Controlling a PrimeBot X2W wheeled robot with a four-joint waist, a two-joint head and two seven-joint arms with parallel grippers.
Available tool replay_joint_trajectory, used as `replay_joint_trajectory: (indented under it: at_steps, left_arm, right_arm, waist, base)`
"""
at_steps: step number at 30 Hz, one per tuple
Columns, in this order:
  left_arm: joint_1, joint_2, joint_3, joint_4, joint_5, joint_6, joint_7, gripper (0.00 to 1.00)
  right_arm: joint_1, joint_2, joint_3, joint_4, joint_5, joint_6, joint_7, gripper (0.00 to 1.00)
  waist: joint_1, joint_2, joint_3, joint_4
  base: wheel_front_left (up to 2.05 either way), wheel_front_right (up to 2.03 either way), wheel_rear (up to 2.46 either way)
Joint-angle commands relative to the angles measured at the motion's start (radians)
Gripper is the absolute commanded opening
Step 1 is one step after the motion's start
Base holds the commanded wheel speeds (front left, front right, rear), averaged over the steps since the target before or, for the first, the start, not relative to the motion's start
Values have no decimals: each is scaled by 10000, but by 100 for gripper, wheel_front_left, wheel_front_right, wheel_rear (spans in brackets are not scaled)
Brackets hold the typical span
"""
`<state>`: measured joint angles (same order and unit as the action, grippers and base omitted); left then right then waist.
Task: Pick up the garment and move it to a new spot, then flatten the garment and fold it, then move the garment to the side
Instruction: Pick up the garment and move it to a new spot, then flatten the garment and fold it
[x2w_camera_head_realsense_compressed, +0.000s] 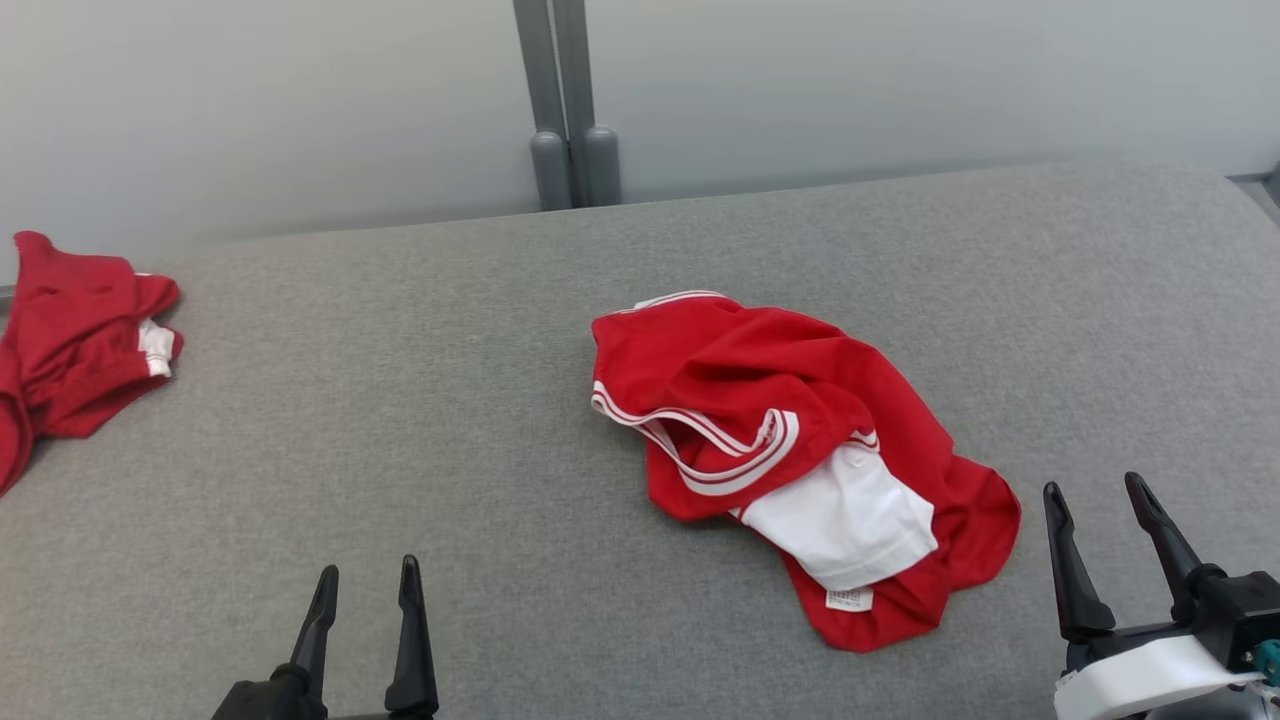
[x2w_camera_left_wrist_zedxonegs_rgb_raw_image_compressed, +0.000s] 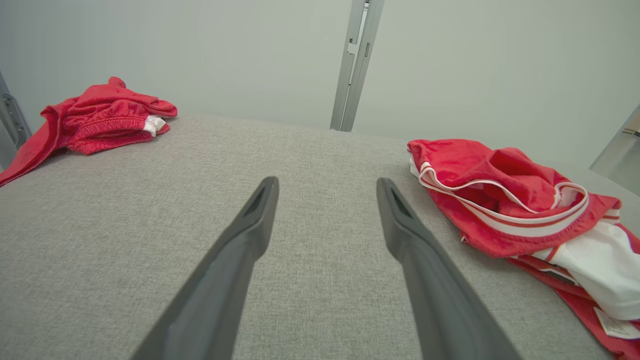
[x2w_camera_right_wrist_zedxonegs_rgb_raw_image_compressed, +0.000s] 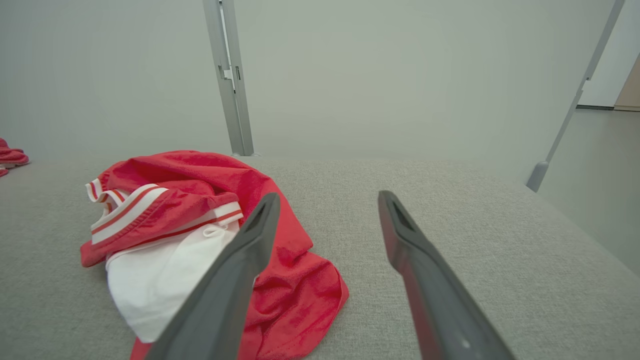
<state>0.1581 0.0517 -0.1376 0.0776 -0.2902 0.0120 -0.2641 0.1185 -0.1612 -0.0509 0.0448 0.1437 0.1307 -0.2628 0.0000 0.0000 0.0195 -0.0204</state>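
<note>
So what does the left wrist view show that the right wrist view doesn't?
Left wrist view: the left gripper, open over the grey fabric surface, most of the second red garment, and the label on the crumpled red garment. Right wrist view: the right gripper, open, one finger crossing that garment, and a slanted post with floor beyond. Shared: the crumpled garment's white striped trim, the surface, the upright wall post.

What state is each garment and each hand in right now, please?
Red and white garment: crumpled in a heap on the grey surface, white lining and label showing.
Second red garment: bunched up at the surface's far left edge.
Left hand: open, empty.
Right hand: open, empty, to the right of the heap, apart from it.
</note>
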Motion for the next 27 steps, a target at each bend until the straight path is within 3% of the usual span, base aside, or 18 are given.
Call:
replay_joint_trajectory:
  at_steps: [1, 12, 17, 21, 27]
  left_arm:
    - [144, -13, 2, -102, 36, -61, -4, 100]
    - [-140, -8, -116, -102, 107, -190, -5, 100]
    - [-509, -9, -625, -1, 68, -621, -5, 100]
    - [-1359, -5, -1654, 297, -153, -935, -5, 100]
    - [-3284, 7, -3601, 1845, -749, -1085, 14, 100]
  right_arm:
    - [140, 36, -64, 57, -96, 1, -31, 100]
    - [112, 163, 112, 247, -129, 1, -31, 100]
    - [-118, 148, 306, 266, -77, 1, -31, 100]
    - [-307, 120, 456, 182, -45, 1, -31, 100]
    - [-712, 132, 762, 202, 31, 1, -31, 100]
  waist:
    - [0, 0, -392, 536]
    - [0, 0, -412, 668]
    - [0, 0, -336, 364]
    - [0, 0, -122, -38]
    - [0, 0, 472, -919]
  base:
    - [0, 0, 0]
    - [0, 0, 0]
    - [0, 0, 0]
    - [0, 0, 0]
    - [0, 0, 0]
